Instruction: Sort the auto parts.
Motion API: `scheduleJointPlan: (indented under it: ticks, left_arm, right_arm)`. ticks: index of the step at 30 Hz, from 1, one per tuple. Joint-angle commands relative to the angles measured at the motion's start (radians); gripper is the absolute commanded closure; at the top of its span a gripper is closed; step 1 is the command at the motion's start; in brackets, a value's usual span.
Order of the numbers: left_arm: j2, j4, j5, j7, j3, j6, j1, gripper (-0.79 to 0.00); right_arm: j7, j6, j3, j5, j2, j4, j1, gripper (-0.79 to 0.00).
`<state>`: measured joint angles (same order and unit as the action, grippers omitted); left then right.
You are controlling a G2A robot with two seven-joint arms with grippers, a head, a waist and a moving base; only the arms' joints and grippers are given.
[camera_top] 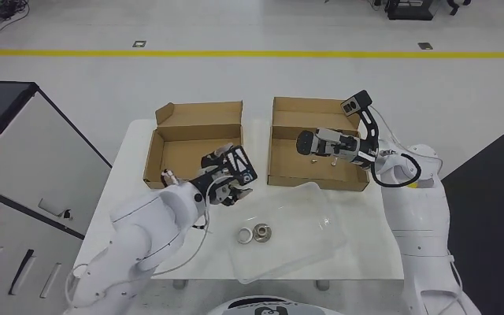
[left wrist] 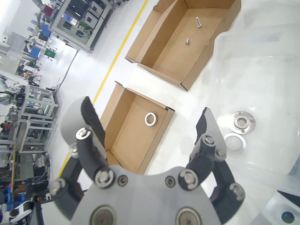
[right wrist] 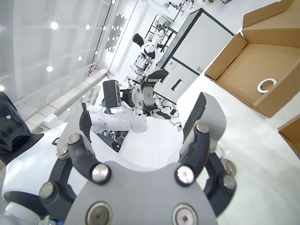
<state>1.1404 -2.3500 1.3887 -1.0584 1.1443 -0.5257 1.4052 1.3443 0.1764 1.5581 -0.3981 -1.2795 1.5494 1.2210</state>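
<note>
While left pincer (left wrist: pixel 146 105) and right pincer (right wrist: pixel 142 101) gape empty, round holed metal flange (left wrist: pixel 242 122) lies beside flat white ring (left wrist: pixel 234 142)

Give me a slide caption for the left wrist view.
Open left gripper hovers by a cardboard box holding a ring, near a clear tray holding a flange.

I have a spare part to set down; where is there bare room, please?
Most of the ring box floor beside its ring; the clear tray end away from the flange. Crowded: the bolt box under the right gripper, the box gap by the left gripper.
</note>
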Motion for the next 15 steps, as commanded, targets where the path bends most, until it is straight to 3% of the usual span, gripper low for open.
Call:
scheduleJointPlan:
  ticks: [1, 8, 15]
  left_arm:
    - [0.004, 0.000, -0.013, -0.080, -0.046, 0.005, -0.030, -0.785]
    - [0.021, 0.000, -0.063, -0.290, -0.188, 0.054, -0.114, -0.785]
    - [0.015, 0.000, -0.062, -0.385, -0.333, 0.148, -0.179, -0.785]
  right_arm:
    - [0.000, 0.000, 0.000, 0.000, 0.000, 0.000, 0.000, -0.785]
    - [0.000, 0.000, 0.000, 0.000, 0.000, 0.000, 0.000, -0.785]
    - [0.000, 0.000, 0.000, 0.000, 0.000, 0.000, 0.000, -0.785]
